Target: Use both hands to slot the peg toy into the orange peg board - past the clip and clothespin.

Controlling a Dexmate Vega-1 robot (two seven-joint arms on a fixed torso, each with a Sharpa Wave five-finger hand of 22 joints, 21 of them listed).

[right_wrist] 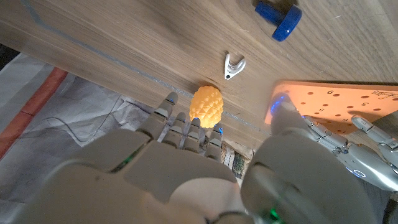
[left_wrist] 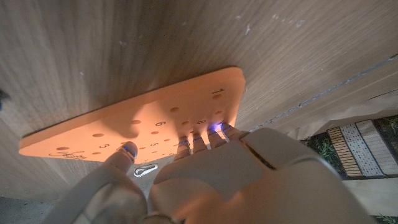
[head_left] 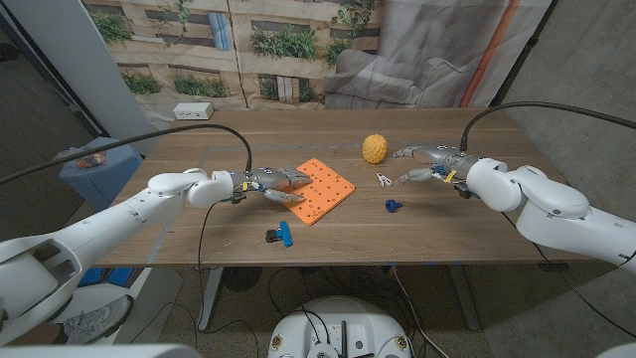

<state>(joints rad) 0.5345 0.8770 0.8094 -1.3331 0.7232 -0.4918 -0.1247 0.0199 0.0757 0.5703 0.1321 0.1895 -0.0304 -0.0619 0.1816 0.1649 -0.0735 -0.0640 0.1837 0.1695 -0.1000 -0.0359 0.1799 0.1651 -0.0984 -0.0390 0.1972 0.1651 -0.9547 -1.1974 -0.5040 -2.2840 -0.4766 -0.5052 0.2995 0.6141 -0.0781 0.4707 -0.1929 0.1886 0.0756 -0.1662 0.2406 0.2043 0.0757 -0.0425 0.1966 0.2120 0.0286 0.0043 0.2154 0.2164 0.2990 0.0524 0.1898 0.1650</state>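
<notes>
Here, in the head view, your left hand (head_left: 270, 183) lay at the nine o'clock edge of the orange peg board (head_left: 322, 189), fingers spread and reaching onto it, holding nothing. Your right hand (head_left: 429, 164) hovered at about two o'clock from the board, fingers apart and empty. The blue peg toy (head_left: 394, 206) sat on the wooden table (head_left: 199, 224) at four o'clock from the board, well apart from both hands. A small white clip (head_left: 384, 180) lay just above it, between the board and your right hand. A blue clothespin (head_left: 281, 235) lay at seven o'clock from the board, and a yellow bumpy ball (head_left: 374, 148) stood at one o'clock.

In the left wrist view, your fingertips (left_wrist: 198, 140) pressed on the numbered board (left_wrist: 124, 124) among its holes.

In the right wrist view, your right hand's fingers (right_wrist: 180, 127) were open, with the ball (right_wrist: 206, 106), clip (right_wrist: 232, 65), peg toy (right_wrist: 278, 17) and board (right_wrist: 342, 106) beyond them.
</notes>
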